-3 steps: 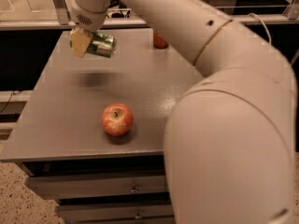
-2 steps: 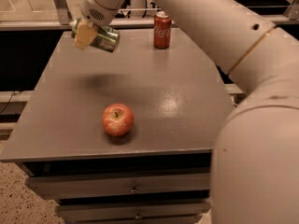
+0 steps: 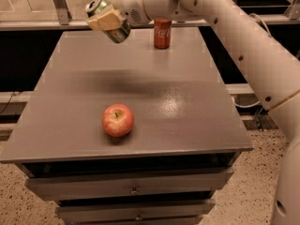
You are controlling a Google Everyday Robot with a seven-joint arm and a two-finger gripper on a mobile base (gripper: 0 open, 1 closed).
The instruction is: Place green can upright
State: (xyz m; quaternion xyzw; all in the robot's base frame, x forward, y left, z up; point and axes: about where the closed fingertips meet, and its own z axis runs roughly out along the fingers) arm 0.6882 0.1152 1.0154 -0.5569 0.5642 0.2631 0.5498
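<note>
The green can (image 3: 115,26) is held in the air above the far left part of the grey table (image 3: 187,116). It is tilted, with its silver top (image 3: 95,4) pointing up and to the left. My gripper (image 3: 108,17) is shut on the green can, its cream-coloured fingers (image 3: 106,19) clamped across the can's body. My white arm reaches in from the right side of the view. The can casts a dark shadow on the tabletop below.
A red Coca-Cola can (image 3: 162,33) stands upright at the far middle of the table. A red apple (image 3: 117,120) lies near the front, left of centre. The table has drawers (image 3: 133,189) below. A metal rail (image 3: 42,25) runs behind the table.
My arm has swung back to the right and out of the foreground. The gripper has lifted the green can higher and tilted its top more upward.
</note>
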